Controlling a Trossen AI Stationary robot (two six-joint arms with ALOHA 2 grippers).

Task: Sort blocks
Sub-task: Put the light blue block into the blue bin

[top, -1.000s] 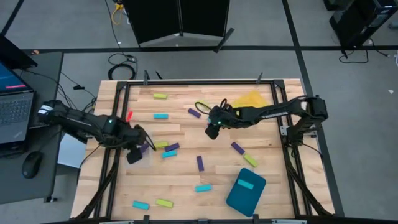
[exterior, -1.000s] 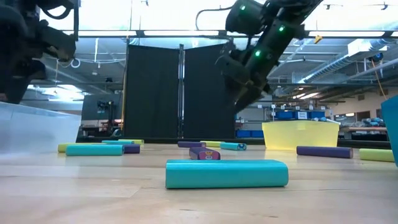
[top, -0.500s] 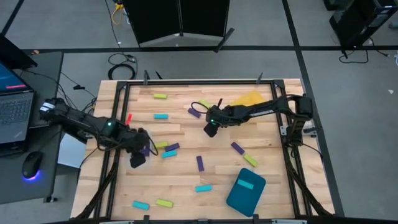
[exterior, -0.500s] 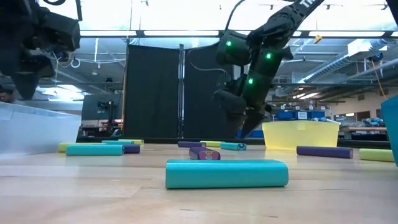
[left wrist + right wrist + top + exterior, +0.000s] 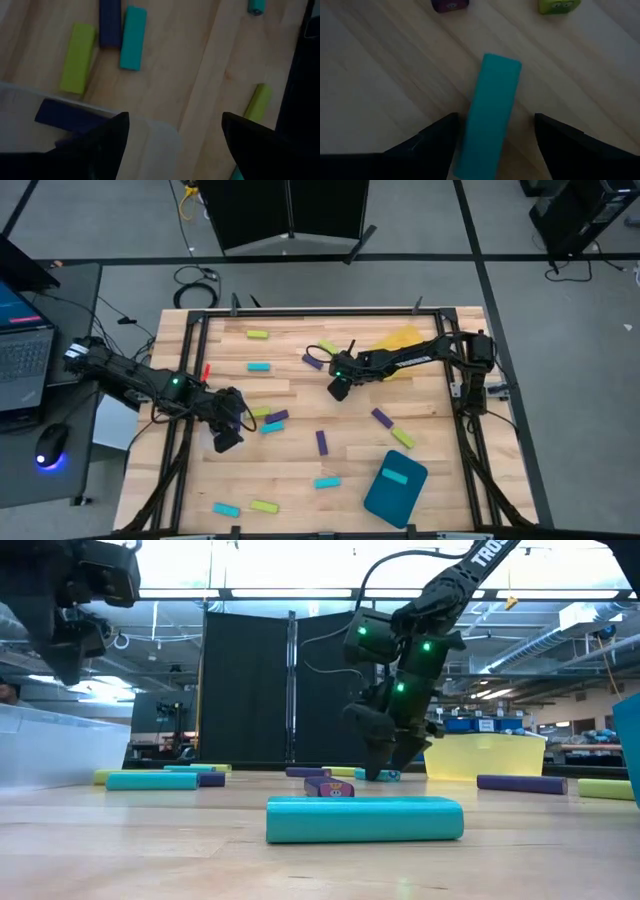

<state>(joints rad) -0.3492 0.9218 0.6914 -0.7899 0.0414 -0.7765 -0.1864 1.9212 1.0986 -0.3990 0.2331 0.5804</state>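
Purple, cyan and yellow-green blocks lie scattered flat on the wooden table (image 5: 300, 395). My right gripper (image 5: 339, 390) is open, low over the table's middle, its fingers on either side of a cyan block (image 5: 490, 117) without touching it. In the low view that gripper (image 5: 382, 768) reaches almost to the tabletop. My left gripper (image 5: 228, 438) is open and empty above the right edge of a clear tray (image 5: 150, 145) near the table's left side. Purple blocks lie in that tray. Beside the tray lie a yellow-green block (image 5: 77, 57), a purple one (image 5: 110, 22) and a cyan one (image 5: 132, 37).
A yellow tray (image 5: 405, 340) sits at the far right. A teal tray (image 5: 400, 495) near the near right edge holds a cyan block (image 5: 395, 476). More blocks lie along the near edge (image 5: 264, 506) and the far edge (image 5: 258, 335). A small red thing (image 5: 208, 367) lies at the left.
My right gripper has come down from well above the table to just over the cyan block, shifting slightly toward the table's left, and has stayed open. My left gripper has drifted a little toward the table's right and near edge. No block has moved.
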